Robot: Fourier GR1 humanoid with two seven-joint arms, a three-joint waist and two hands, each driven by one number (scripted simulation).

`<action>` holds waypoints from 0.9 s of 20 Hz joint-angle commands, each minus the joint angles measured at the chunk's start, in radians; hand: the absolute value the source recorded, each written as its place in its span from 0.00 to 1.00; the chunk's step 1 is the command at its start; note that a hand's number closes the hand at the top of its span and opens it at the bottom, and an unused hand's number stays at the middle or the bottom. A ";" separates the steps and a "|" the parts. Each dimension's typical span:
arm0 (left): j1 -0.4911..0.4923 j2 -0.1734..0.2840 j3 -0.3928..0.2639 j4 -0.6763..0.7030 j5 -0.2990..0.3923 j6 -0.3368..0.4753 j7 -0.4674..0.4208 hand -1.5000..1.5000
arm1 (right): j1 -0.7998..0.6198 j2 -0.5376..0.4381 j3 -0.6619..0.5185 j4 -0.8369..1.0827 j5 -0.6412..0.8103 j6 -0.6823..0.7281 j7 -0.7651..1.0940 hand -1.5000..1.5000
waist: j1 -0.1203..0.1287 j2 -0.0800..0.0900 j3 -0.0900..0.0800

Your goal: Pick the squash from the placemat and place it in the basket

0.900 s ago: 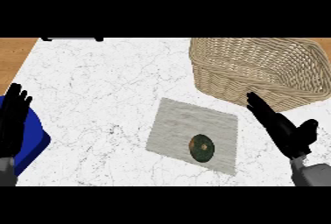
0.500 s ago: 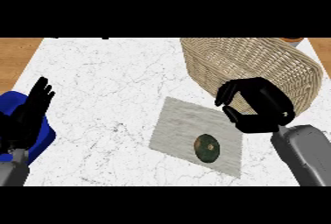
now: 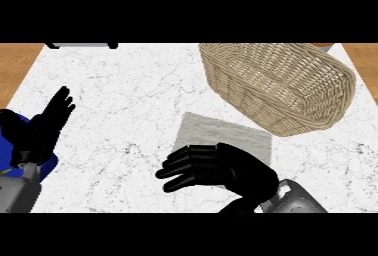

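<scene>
Right hand (image 3: 221, 170) moved from beside the basket (image 3: 280, 85) down over the placemat (image 3: 221, 132), now hiding the squash, fingers curled.

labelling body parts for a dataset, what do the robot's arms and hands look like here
Both hands are glossy black, with jointed fingers and a thumb. The right hand sits on a pale grey, smooth-shelled forearm. The left hand joins a similar grey forearm at the lower left. No cables or markings show.
</scene>
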 commanded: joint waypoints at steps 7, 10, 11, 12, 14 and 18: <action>0.004 0.020 0.036 -0.037 0.021 -0.007 0.072 0.50 | -0.131 -0.125 0.010 -0.271 0.222 0.068 0.606 0.00 | -0.019 -0.016 -0.004; 0.009 -0.013 0.002 0.012 -0.022 0.005 0.027 0.50 | -0.254 -0.195 -0.052 -0.261 0.337 0.106 0.744 0.00 | -0.033 -0.015 -0.007; -0.013 0.003 0.019 0.022 -0.017 -0.001 0.038 0.50 | -0.290 -0.211 -0.087 -0.260 0.340 0.129 0.780 0.00 | -0.028 -0.010 -0.006; 0.015 0.003 0.015 -0.001 -0.015 -0.010 0.031 0.50 | -0.304 -0.222 -0.120 -0.285 0.294 0.181 0.858 0.00 | -0.019 -0.012 -0.005; -0.032 0.007 0.033 0.023 -0.015 -0.011 0.037 0.50 | -0.352 -0.226 -0.152 -0.344 0.226 0.276 0.983 0.00 | -0.026 -0.009 -0.005; 0.015 -0.020 0.010 0.004 -0.029 -0.017 0.023 0.50 | -0.434 -0.284 -0.206 -0.268 0.026 0.507 1.042 0.00 | -0.004 -0.004 -0.004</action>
